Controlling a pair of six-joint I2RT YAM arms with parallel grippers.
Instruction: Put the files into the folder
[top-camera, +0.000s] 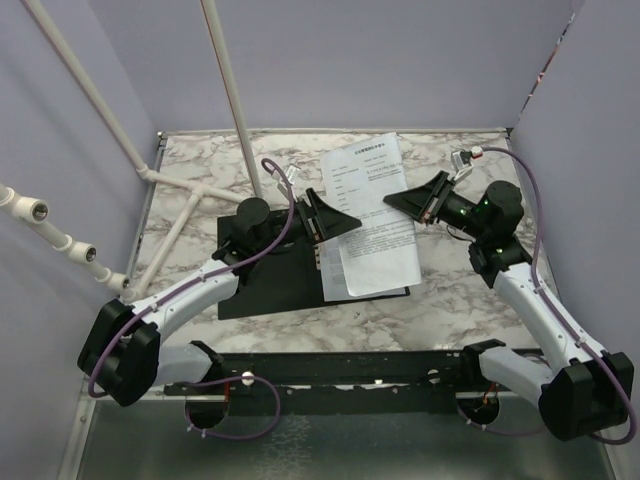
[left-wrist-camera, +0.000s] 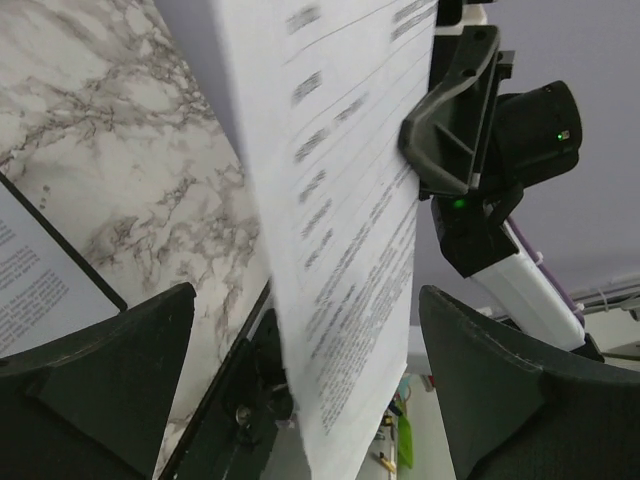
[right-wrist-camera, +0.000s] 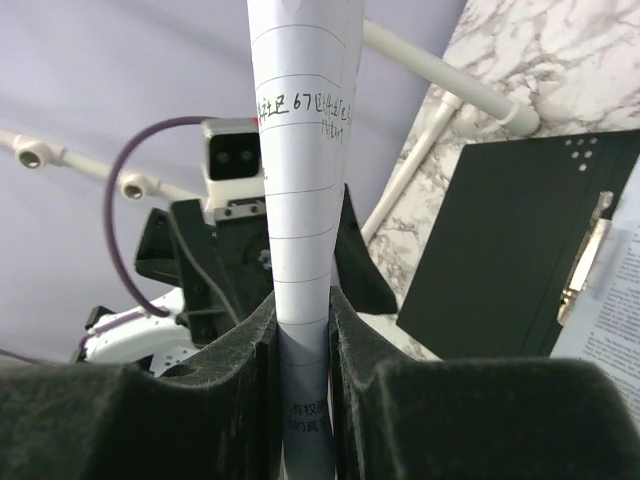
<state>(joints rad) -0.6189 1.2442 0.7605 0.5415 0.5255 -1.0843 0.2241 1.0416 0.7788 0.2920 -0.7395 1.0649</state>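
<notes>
- Two hands are meeting over the open folder (top-camera: 265, 285), which is lying flat on the marble counter (top-camera: 450, 295) with its black inside facing up.
- Pinching the lifted sheet (top-camera: 362, 170) by its right edge, the right hand (top-camera: 400, 204) is holding that one page of the files up off the folder.
- Seen from the right wrist, its fingers (right-wrist-camera: 250, 380) are standing narrow and pressing the paper from both sides. The sheet is running straight out ahead of the hand in a slight curl.
- Gaping wide, the left hand (top-camera: 335, 215) is gripping nothing.
- Seen from the left wrist, the lifted sheet is hanging in the gap between the left hand's two fingers (left-wrist-camera: 110, 380), closer to the one on the right of that view. Whether paper and finger are touching, I cannot tell.
- Across the sheet from the left hand, the right hand is showing at the paper's far edge, above and beyond the left fingertips.
- Just ahead of the left hand and lower down, another printed sheet (top-camera: 378, 262) is lying flat on the folder's right side.
- Off to the right of the right hand's fingers, a silver clip (right-wrist-camera: 583, 268) is sitting on the folder's black inside, just beside that lying sheet.
</notes>
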